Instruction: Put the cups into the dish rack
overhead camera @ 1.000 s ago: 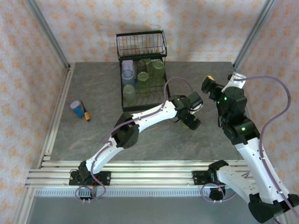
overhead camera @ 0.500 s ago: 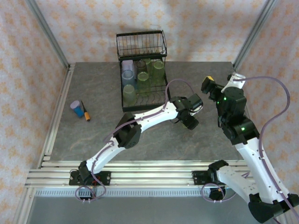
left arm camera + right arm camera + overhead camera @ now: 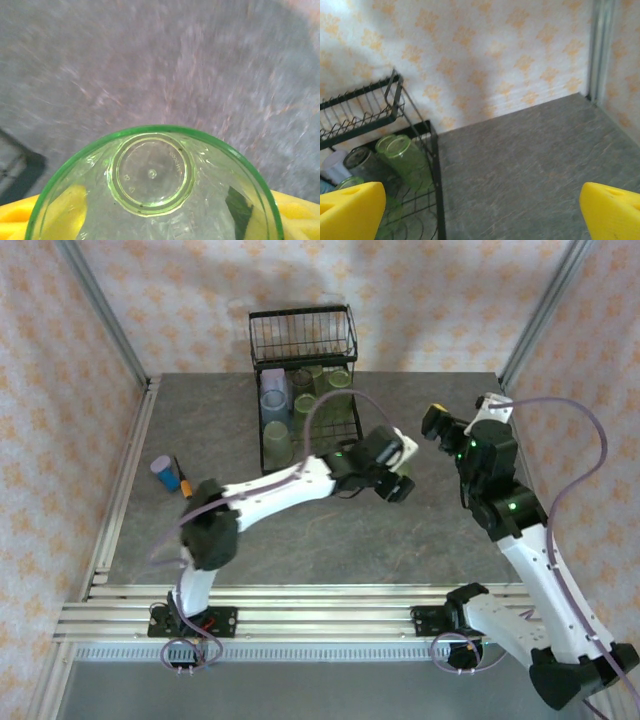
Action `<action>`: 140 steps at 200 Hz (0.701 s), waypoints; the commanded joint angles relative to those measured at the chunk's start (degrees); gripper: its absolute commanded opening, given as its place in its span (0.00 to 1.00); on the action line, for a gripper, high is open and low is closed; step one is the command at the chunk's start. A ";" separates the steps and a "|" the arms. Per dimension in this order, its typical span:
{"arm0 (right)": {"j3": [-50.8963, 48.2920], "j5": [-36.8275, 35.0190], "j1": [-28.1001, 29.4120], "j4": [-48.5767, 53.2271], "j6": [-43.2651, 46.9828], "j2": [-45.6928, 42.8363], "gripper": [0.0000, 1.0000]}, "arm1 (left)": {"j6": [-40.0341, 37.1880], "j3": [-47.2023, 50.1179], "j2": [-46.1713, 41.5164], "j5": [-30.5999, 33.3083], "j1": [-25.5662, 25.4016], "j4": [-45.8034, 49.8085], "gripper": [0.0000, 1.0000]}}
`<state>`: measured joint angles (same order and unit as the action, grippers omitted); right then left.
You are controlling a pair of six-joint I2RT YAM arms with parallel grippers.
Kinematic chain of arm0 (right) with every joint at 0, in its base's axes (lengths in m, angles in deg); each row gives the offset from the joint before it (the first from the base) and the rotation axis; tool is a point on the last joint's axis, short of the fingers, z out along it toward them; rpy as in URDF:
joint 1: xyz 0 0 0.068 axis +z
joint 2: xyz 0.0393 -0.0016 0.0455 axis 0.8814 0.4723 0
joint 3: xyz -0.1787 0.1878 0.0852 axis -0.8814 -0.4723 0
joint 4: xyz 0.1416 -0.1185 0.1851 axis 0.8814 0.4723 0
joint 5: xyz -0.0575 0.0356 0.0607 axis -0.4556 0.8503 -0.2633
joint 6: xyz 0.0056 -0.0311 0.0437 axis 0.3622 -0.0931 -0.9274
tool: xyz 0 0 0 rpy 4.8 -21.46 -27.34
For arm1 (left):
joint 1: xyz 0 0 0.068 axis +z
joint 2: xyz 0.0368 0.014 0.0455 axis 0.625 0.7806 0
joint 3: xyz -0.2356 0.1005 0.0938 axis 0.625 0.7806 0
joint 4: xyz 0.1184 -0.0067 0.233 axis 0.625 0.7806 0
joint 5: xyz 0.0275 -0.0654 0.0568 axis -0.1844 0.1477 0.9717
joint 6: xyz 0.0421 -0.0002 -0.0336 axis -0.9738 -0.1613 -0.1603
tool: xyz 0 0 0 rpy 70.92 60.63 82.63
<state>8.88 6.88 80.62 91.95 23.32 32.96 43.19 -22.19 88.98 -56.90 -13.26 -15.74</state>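
Nothing legible: embossed marks on the green cup [image 3: 152, 175] base are too faint to read.

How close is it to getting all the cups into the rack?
Several cups already sit in the dish rack. The left gripper holds a green cup near the rack's right side. That cup is not yet in the rack.

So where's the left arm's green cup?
Top view: the green cup sits in the left pincer, over the table just right of the dish rack.
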 commanded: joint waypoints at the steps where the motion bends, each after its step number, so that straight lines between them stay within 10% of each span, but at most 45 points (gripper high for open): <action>1: 0.80 9.04 -1.19 -2.44 -4.95 1.88 0.99 | 2.75 11.35 -10.87 2.18 3.98 -18.92 0.74; 87: -1.18 52.40 -5.65 -35.88 -41.95 18.37 0.99 | -0.33 46.93 -38.58 12.24 10.46 -58.42 0.70; 140: -1.97 59.51 -4.29 -68.08 -70.07 30.57 0.99 | -3.99 55.78 -40.88 17.76 11.49 -85.29 0.70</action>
<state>7.07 60.18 75.27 44.32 -29.90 61.05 42.32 31.38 48.17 -43.11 -2.46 -81.57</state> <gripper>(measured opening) 0.993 0.706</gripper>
